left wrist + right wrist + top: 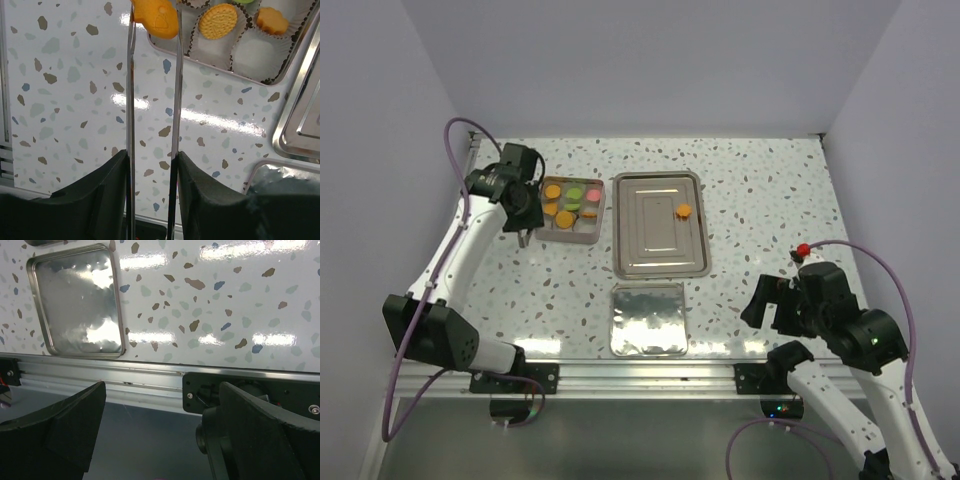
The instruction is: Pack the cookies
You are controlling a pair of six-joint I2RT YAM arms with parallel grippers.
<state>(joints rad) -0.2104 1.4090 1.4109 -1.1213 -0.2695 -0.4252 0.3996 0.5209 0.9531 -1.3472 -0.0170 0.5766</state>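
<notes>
The cookies lie in paper cups in a small box (571, 236) at the left: orange (563, 218), green (574, 195) and pink (591, 198). My left gripper (527, 208) stands at the box's left edge. It is shut on thin metal tongs (130, 100). The tong tips pinch an orange cookie (155, 19) over the box's near-left corner. More cookies (218, 21) and an empty cup (252, 52) show beside it. One orange cookie (684, 211) lies in the large metal tray (658, 268). My right gripper (772, 300) is open and empty at the front right.
A small shiny tin (648, 320) lies in front of the large tray, near the front rail; it also shows in the right wrist view (77, 305). The large tray's rim (295, 137) is just right of the cookie box. White walls close in three sides.
</notes>
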